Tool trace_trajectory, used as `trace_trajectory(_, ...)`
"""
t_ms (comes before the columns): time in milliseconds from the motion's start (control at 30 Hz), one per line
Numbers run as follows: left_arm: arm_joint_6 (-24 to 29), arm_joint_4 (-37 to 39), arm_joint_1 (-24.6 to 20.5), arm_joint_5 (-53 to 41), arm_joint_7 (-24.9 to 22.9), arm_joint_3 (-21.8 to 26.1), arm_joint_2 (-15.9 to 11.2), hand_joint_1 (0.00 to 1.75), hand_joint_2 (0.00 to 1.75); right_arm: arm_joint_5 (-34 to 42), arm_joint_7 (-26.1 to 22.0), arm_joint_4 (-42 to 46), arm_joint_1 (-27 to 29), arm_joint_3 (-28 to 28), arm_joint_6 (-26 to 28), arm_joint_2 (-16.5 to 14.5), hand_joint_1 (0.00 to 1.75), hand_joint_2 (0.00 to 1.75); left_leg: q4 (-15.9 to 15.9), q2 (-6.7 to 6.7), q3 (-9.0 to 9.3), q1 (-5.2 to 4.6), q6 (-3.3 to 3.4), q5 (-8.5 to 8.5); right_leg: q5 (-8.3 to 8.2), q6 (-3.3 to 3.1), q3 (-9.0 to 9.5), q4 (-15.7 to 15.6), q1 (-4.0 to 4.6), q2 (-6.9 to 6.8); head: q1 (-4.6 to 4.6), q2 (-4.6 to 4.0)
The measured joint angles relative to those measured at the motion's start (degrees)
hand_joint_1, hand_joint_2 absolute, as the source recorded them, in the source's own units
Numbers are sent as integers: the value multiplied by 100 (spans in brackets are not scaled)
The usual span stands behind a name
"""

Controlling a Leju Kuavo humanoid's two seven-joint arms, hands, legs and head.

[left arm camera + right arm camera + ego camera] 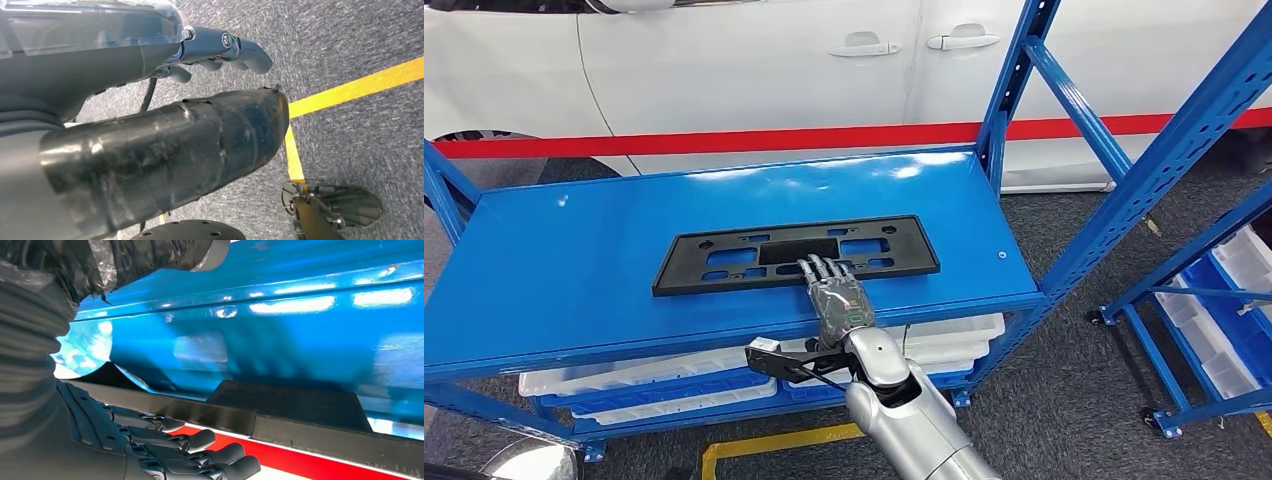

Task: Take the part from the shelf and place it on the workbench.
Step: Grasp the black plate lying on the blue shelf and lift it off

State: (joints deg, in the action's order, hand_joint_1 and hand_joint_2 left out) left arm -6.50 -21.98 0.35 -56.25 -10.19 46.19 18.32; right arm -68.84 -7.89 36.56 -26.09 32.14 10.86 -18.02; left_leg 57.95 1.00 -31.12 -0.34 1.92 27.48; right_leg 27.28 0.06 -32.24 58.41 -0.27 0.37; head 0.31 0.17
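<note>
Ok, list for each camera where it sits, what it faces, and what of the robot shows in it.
Head view: high on the body, looking down at the blue shelf with the black part on it; the right hand rests on the part's near edge.
Left wrist view: behind the left hand, facing grey floor and a yellow line.
Right wrist view: behind the right hand, close against the part and shelf.
Head and right wrist views share hand, part and shelf.

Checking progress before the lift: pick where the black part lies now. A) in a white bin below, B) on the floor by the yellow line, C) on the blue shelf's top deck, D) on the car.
C: the part lies flat on the shelf top, with the right hand at its near edge.
</note>
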Motion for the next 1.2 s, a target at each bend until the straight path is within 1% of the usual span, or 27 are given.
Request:
trace_trajectory(433,16,23,-12,196,-67,-90,0,0,0,103,-115,48,-98,-100,75,-58,0,175,1,0,-1,0,0,0,0,0,-1,1,0,0,0,0)
trace_trajectory(733,19,25,-22,339,-105,-163,-3,0,0,199,-63,504,-124,-187,-89,-69,0,175,2,0,-2,0,0,0,0,0,-1,1,0,0,0,0)
trace_trajectory(967,36,26,-35,412,-104,-238,-8,0,0,97,-50,437,-125,-207,66,-69,0,175,2,0,-2,0,0,0,0,0,-2,1,0,0,0,0)
trace_trajectory(1200,38,26,-36,415,-103,-248,-9,0,0,96,-51,375,-125,-207,74,-69,0,175,2,0,-3,0,0,0,0,0,-2,1,0,0,0,0)
